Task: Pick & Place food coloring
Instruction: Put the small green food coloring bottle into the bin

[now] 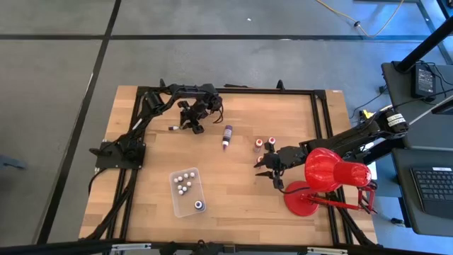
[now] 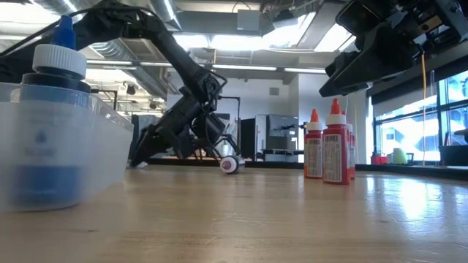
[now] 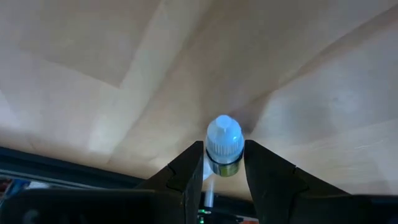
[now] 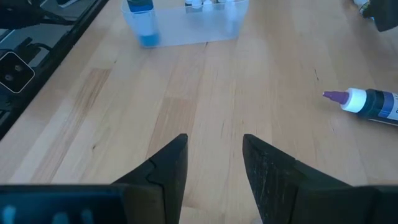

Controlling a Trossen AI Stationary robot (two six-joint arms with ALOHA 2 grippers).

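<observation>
While the left gripper (image 3: 224,163) reaches for a white-capped food coloring bottle (image 3: 224,146) near the table's (image 1: 233,205) far edge, the right gripper (image 4: 213,163), fingers spread and empty, hovers beside three red bottles (image 1: 265,142), with a purple bottle (image 1: 227,136) lying between.

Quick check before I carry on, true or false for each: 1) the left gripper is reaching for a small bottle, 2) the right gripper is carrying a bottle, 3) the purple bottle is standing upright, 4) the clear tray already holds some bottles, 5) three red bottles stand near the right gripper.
1) True. The left gripper is reaching for a small white-capped bottle.
2) False. The right gripper is open and empty, above bare wood.
3) False. The purple bottle lies on its side on the table.
4) True. The clear tray holds several small bottles.
5) True. Three red bottles stand near it.
</observation>
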